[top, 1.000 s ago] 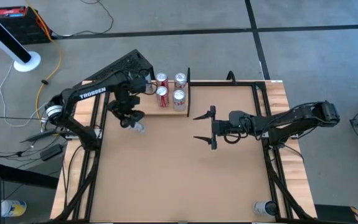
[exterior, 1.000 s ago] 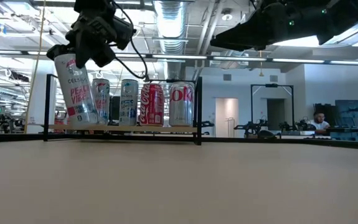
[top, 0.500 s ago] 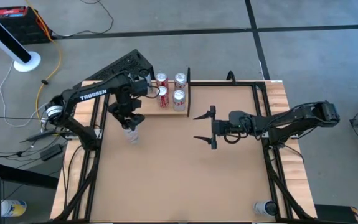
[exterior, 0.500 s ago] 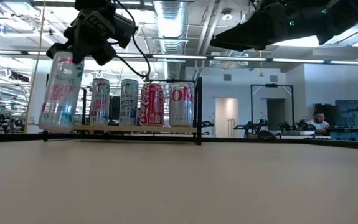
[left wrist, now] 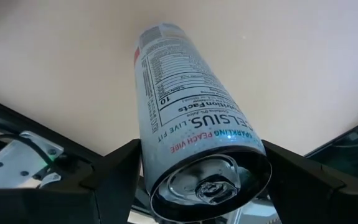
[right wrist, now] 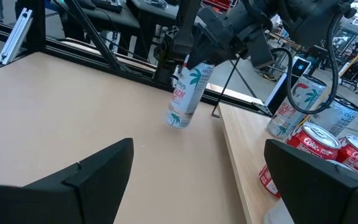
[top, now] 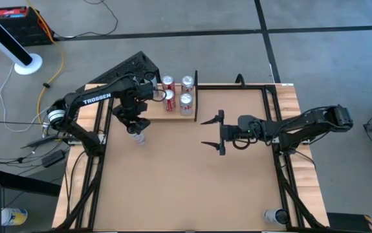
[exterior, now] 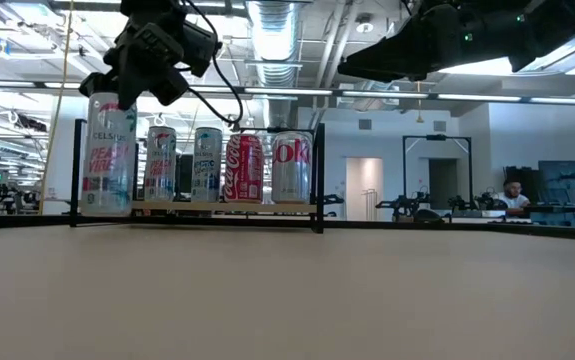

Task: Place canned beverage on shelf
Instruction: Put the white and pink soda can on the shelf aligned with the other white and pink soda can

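Premises: an open-plan robotics laboratory. Evidence: exposed ceiling ducting [exterior: 272,25] and strip lights, bare concrete floor [top: 315,16] with trailing cables, further test rigs [exterior: 437,175] behind the table [top: 173,188], and a person seated [exterior: 512,197] at monitors.

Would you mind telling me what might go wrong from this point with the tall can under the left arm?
The Celsius can sits between the fingers of the left gripper, above the table rather than the shelf; if the gripper lets go here, the placing stays undone.

In the right wrist view the can leans, so it might topple once freed.

Four cans already crowd the shelf; bringing this one in could knock the nearest.
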`<state>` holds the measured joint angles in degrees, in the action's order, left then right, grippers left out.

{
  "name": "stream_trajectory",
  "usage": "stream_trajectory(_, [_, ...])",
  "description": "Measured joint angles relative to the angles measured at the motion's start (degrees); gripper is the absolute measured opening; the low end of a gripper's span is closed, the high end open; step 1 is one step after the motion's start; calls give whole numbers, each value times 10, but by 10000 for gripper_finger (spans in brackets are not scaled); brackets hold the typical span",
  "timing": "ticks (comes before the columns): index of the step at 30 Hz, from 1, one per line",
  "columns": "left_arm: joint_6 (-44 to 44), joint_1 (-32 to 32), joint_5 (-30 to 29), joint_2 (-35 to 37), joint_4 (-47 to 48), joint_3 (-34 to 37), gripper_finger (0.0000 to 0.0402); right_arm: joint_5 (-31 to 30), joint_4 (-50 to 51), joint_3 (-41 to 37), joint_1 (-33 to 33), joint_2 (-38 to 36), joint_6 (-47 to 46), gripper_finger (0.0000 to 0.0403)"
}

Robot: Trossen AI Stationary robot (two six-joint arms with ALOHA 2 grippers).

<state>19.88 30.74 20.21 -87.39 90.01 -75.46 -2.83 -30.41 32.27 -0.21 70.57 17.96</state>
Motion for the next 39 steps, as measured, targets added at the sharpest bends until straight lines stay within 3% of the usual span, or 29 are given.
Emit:
stream_trajectory(15, [-19,0,-42,0,-6,0,291,0,0,0,0,0,0,384])
stream_trajectory(27, [-81,4,-4,0,-1,0,291,0,0,0,0,0,0,384])
stream_trajectory(33, [-99,30,-78,0,0,-11,291,0,0,0,0,0,0,384])
stream_trajectory(39, [-128,64,-152,0,0,-89,291,0,0,0,0,0,0,384])
